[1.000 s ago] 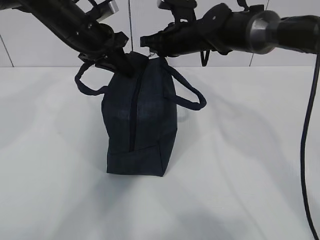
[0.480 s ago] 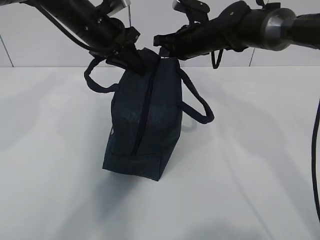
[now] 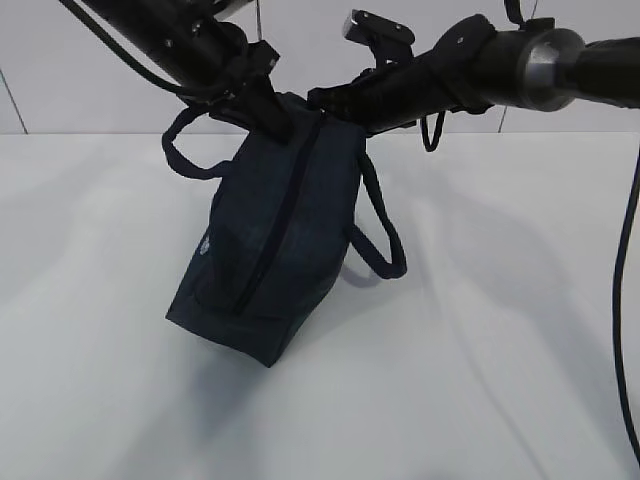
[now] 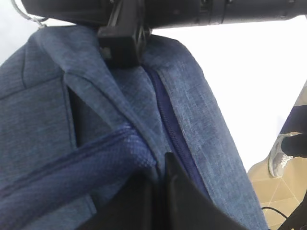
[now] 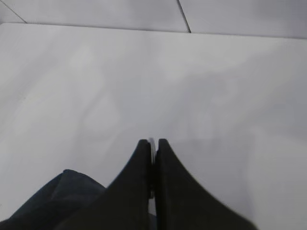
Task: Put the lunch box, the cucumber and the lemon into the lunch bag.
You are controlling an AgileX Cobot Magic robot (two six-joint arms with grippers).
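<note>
Now the lunch bag [image 3: 270, 240] hangs tilted between both arms, its lower corner at or just above the white table [image 3: 500, 330], zipper shut. Left claw [image 3: 262, 112] is clenched on the bag's top fabric; right claw [image 3: 322, 100] is clenched on the silver zipper ring [image 5: 151, 143]. Two loop handles [image 3: 380, 235] droop at the sides. A black cable [image 3: 625, 300] hangs at right.

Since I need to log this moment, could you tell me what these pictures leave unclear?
- Lunch bag contents: closed fabric hides them in every view.
- Left gripper grip: exterior view, its own dark housing hides it; left wrist view, the frame's lower edge cuts it.
- Ring in the right gripper: a sliver, right wrist view.
</note>
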